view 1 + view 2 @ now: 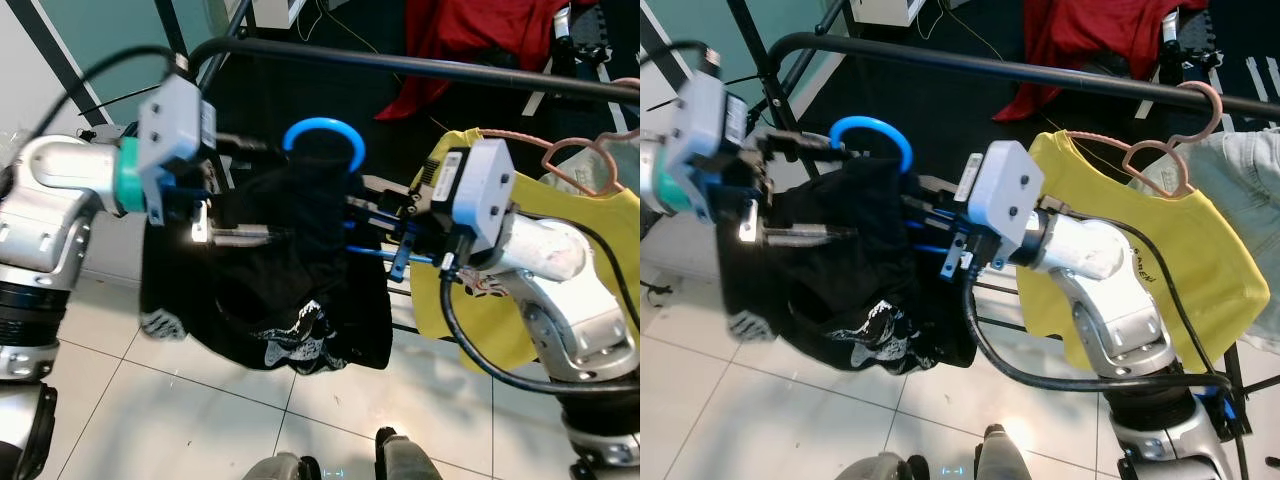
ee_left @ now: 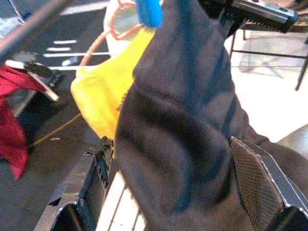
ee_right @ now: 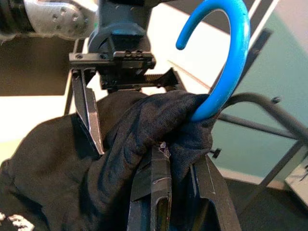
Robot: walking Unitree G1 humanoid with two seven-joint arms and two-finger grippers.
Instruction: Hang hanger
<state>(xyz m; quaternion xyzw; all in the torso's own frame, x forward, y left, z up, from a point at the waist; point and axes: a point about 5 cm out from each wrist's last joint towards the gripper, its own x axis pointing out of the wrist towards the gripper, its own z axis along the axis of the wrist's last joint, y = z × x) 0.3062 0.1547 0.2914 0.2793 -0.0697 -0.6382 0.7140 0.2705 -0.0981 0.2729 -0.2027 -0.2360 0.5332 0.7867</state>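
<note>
Hook [image 1: 325,140] of blue hanger just under rail [image 1: 420,66], black shirt [image 1: 280,270] pinched by right claw [image 1: 352,225], left claw open around cloth.

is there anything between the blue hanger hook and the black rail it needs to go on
Nothing visible blocks it. The blue hanger hook sits just below the black rail, open gap between. The yellow shirt hangs off to the robot's right.

So: two curved plastic hangers (one blue [image 1: 324,138], one pink [image 1: 1167,150]), four garments — black printed [image 1: 270,270], yellow [image 1: 1140,260], red [image 1: 470,40], light blue — one black metal rail [image 1: 420,66].
</note>
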